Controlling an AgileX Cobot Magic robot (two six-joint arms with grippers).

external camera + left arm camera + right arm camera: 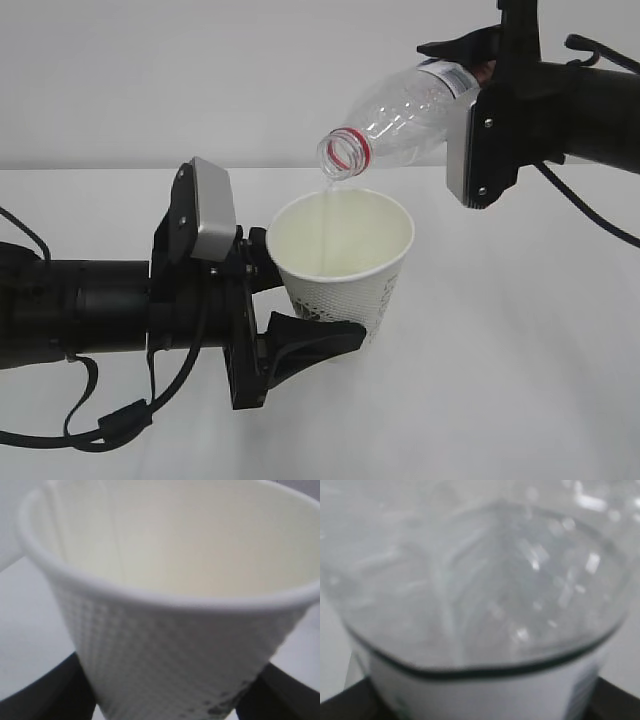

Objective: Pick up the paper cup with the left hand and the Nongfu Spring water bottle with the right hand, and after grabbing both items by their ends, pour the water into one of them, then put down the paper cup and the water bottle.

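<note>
Left gripper (300,300) clamps the paper cup (345,262); right gripper (478,85) grips the tilted Nongfu Spring water bottle (400,115), water (327,225) streaming into the cup.

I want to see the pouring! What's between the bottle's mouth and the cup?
A thin stream of water falls from bottle into cup, in the exterior view.

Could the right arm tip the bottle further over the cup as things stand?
Probably yes. The bottle mouth hangs just above the paper cup rim, apart from it, with only the water stream between them; the left gripper grips lower down the cup.
</note>
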